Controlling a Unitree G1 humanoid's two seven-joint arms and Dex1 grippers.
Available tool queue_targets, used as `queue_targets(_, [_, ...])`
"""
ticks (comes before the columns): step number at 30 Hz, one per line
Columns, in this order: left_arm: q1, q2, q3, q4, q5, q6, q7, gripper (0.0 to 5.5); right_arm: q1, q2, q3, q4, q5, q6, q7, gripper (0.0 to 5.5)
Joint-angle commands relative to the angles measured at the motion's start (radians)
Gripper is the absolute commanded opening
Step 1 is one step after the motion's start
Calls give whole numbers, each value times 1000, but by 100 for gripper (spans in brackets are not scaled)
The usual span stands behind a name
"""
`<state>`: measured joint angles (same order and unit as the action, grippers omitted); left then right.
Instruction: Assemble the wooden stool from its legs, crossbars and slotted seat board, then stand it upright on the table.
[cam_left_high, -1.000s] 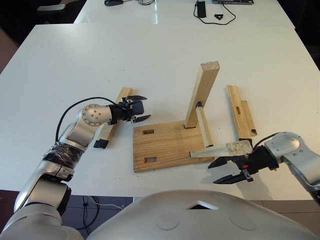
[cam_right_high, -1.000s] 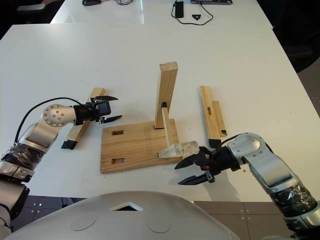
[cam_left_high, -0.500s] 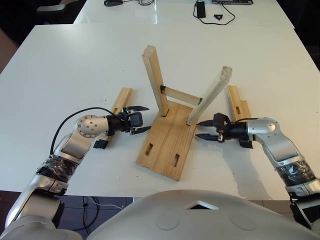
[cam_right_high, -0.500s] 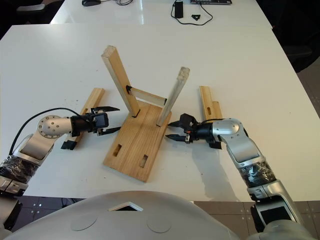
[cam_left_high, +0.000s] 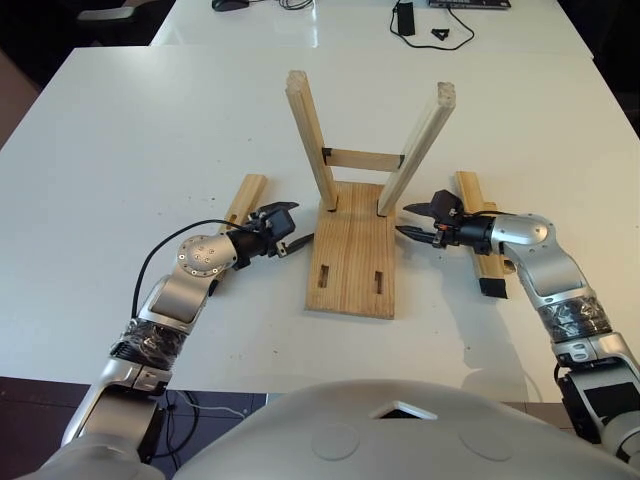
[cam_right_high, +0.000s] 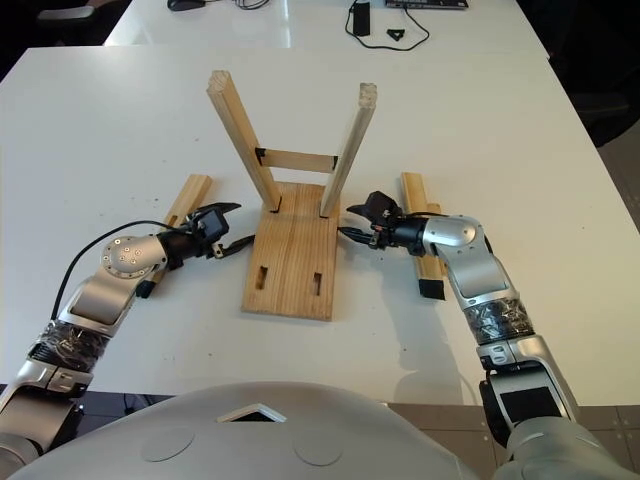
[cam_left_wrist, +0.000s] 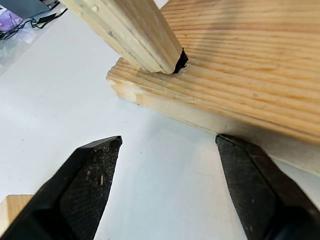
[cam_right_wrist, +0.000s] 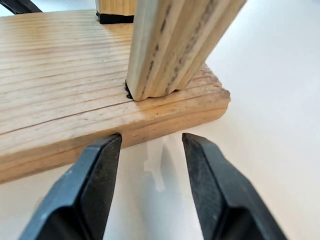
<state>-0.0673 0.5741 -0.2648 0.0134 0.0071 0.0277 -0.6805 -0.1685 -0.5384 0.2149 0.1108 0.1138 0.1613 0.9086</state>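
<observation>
Half built, I judge: the seat board (cam_left_high: 352, 255) lies flat on the counter (cam_left_high: 150, 120) with two legs (cam_left_high: 312, 140) and a crossbar (cam_left_high: 363, 159) in its far slots, while the left gripper (cam_left_high: 303, 222) and right gripper (cam_left_high: 402, 220), both wide and empty, flank it, so next comes fetching the loose legs (cam_left_high: 246, 196).

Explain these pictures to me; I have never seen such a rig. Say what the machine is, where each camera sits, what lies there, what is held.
This is a humanoid robot with two arms, each ending in two-fingered jaws. Two pictures come from cameras in its head, looking down; two come from its wrists, behind the jaws. On the table lies a seat board with two legs standing in it, joined by a crossbar. A loose wooden piece lies to its left, more pieces to its right. Both pairs of jaws are open beside the board and hold nothing.
</observation>
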Motion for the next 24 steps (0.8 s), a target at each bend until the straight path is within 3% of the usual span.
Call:
queue_targets(1, [109, 33, 40, -147, -36, 57, -23, 351, 68, -39, -123, -167, 62, 46, -44, 223])
queue_targets(7, [306, 100, 233, -406, -130, 170, -14, 351, 228, -89, -350, -359, 173, 144, -106, 223])
queue_targets(13, [392, 98, 459, -400, -135, 190, 75, 351, 325, -147, -476, -255, 111, 167, -195, 223])
queue_targets(17, [437, 88, 472, -205, -37, 86, 143, 351, 335, -95, -482, -278, 117, 273, -294, 223])
queue_targets(24, [461, 76, 468, -105, -10, -51, 165, 351, 282, -51, -471, -259, 107, 422, -421, 223])
